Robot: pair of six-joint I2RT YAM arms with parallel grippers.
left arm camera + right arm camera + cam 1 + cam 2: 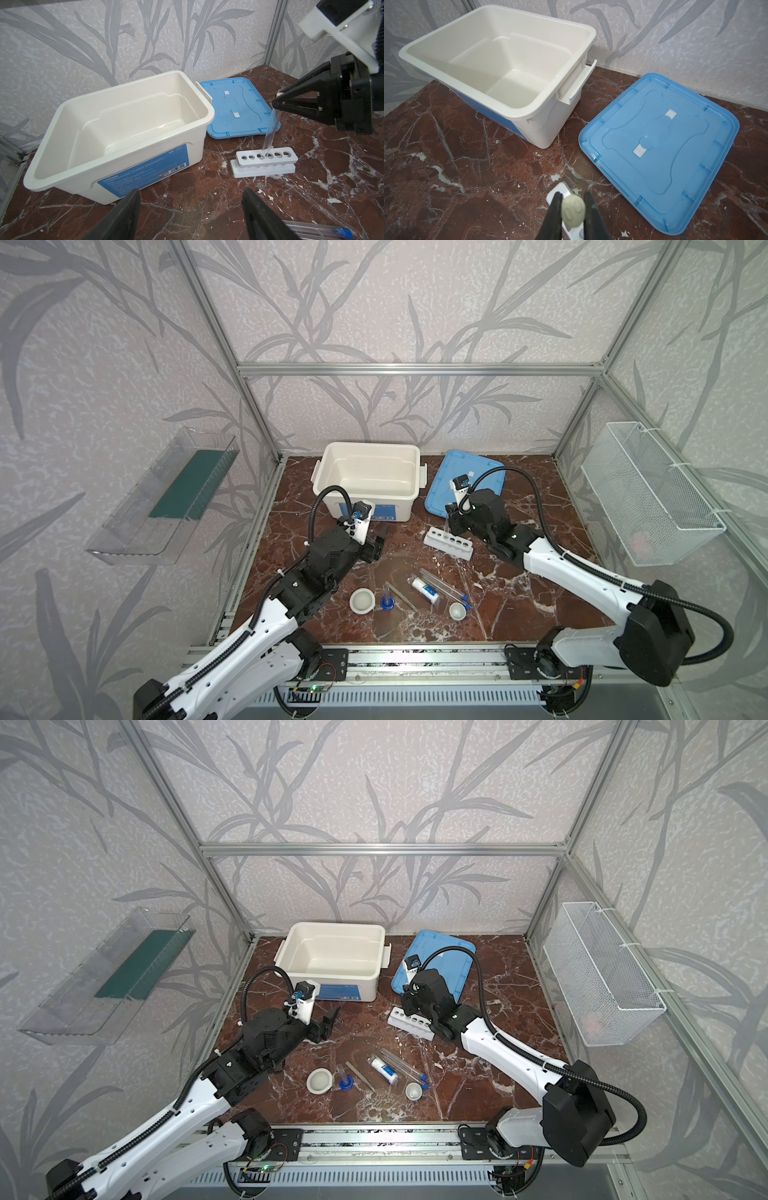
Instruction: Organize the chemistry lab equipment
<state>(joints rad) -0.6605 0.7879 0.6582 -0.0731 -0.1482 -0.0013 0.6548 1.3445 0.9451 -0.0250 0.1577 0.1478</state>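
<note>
Bin [374,477], lid [457,462] (off) behind rack [446,546], tube [270,133].

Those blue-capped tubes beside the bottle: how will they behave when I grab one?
The blue-capped tubes are round and lie on the marble table, so a nudge probably rolls them. Their thin clear walls look slick, possibly fragile. Lying side by side, one may disturb its neighbour.

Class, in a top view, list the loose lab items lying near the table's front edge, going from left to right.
wide white cup → blue-based cylinder → tweezers → white bottle → small white cup. The test tubes overlap the bottle and small cup, so they are left out.
</note>
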